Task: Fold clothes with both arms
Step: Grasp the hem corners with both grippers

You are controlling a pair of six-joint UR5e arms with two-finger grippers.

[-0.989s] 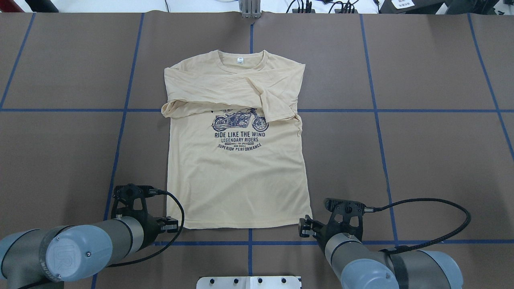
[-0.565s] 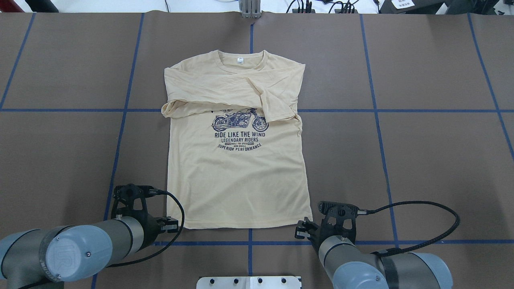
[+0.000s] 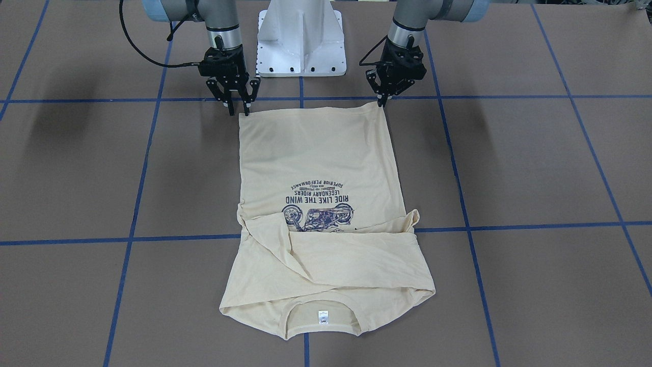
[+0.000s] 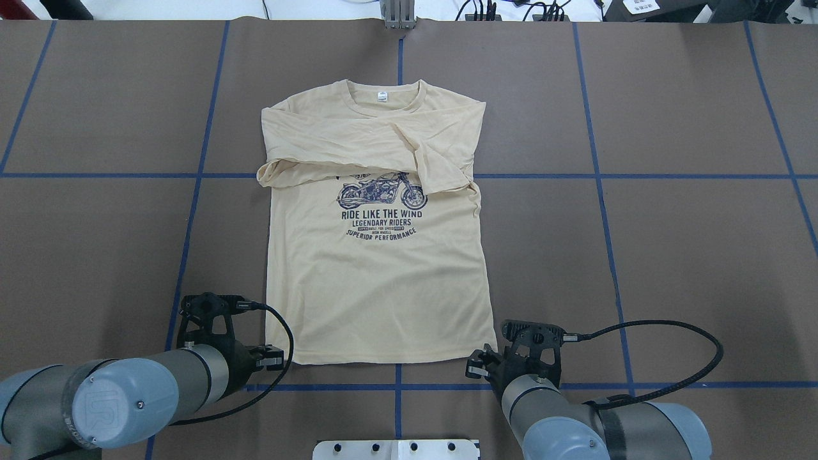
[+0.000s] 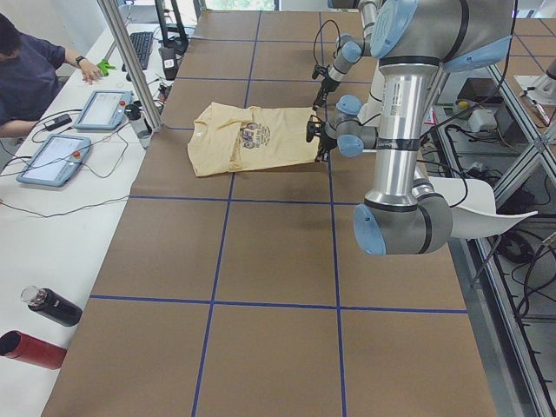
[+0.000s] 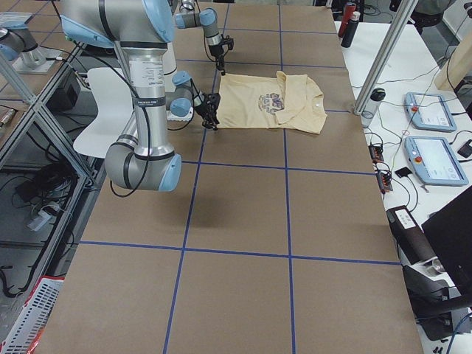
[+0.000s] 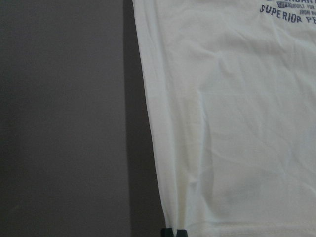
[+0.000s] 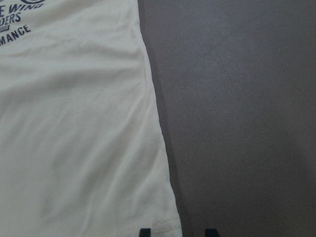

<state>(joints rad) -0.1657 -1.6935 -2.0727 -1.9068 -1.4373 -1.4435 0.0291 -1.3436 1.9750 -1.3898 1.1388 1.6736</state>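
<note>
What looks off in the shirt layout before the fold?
The sleeves folded over the T-shirt chest lie rumpled and uneven: one cuff pokes past the side edge and they cover the top of the print. The hem lies flat.

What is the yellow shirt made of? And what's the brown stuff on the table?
The shirt looks like thin, soft cloth, maybe cotton: matte, wrinkly, folding floppily. The brown table cover looks like paper or card: flat, dull, no shine. Hard to be sure.

- Left arm (image 4: 121, 396) stretches forward and low; left tool (image 3: 380, 103) points straight down, fingers pinched together.
- Right arm (image 4: 594, 428) mirrors it; right tool (image 3: 239, 110) points down, fingers spread apart.
</note>
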